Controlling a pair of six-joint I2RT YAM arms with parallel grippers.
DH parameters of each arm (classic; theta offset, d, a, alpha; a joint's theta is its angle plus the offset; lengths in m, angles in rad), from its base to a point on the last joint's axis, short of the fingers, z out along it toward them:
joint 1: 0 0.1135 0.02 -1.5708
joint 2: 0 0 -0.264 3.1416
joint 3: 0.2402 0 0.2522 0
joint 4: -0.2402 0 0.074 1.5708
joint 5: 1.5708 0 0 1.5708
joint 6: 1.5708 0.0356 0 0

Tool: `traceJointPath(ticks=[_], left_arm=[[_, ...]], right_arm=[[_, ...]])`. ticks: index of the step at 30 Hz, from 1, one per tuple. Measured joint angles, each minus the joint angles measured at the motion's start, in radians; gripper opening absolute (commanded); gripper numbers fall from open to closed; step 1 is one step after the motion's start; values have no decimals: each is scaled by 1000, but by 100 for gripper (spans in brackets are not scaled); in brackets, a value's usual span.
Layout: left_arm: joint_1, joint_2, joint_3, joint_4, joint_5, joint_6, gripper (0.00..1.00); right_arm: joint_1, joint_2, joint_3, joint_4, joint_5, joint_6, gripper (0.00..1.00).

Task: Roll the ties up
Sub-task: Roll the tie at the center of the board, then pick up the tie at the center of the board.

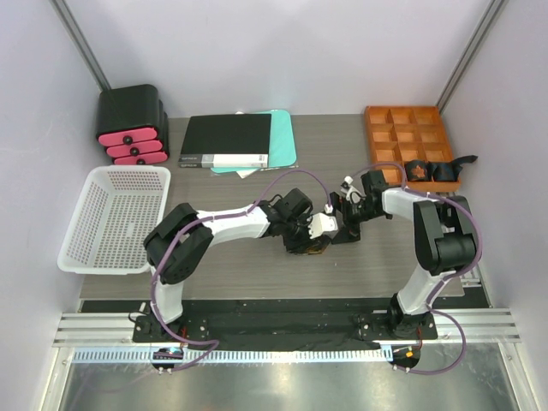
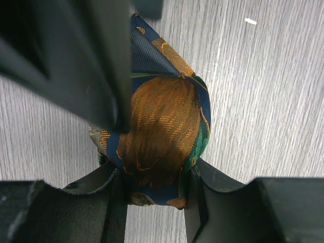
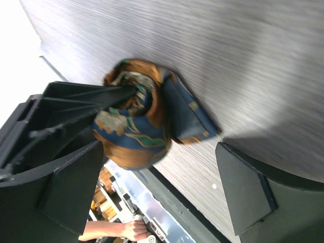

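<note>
A tie [image 2: 162, 126] rolled into a tight bundle, navy with orange-gold and green patterning, sits on the grey table. My left gripper [image 2: 154, 198] is shut on the roll's lower part, one finger on each side. In the right wrist view the same tie roll [image 3: 136, 134] has a loose pointed flap lying on the table. My right gripper [image 3: 159, 190] stands open just off it, its fingers wide apart and nothing between them. From above, both grippers meet at the table's middle: the left gripper [image 1: 310, 240], the right gripper [image 1: 344, 224], and a sliver of the tie [image 1: 320, 249].
An orange compartment tray [image 1: 411, 128] stands at the back right, with rolled fabric [image 1: 417, 171] in its near cells. A white basket [image 1: 116, 214] is on the left. Black-and-pink drawers [image 1: 130, 124] and a black binder [image 1: 227, 139] lie at the back.
</note>
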Motion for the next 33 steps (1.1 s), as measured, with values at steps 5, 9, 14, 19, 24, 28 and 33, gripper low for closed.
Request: traceJointPath(ticks=[5,9,14,19,24,28,33], left_arm=[[0,3,4,-4,1,0,13],[0,4,5,-5,0,0,13],[0,6,5,-5,0,0,13],[-1,6,5,-3,-2,3,13],[-6,6,3,4,-5,3,13],[-6,7,1,3,-6,3,18],[-1,2,-6,8,2,-4,57]], right_arm=[[45,19,-14,96,-38,23,81],[71,27,-33,158,-52,26,70],[74,19,-51,187,-50,21,67],[75,-43,-79,193,-13,11,58],[88,-69,-94,212,-13,24,29],[95,-69,-93,234,-21,29,1],[95,-69,-79,220,-16,34,1]])
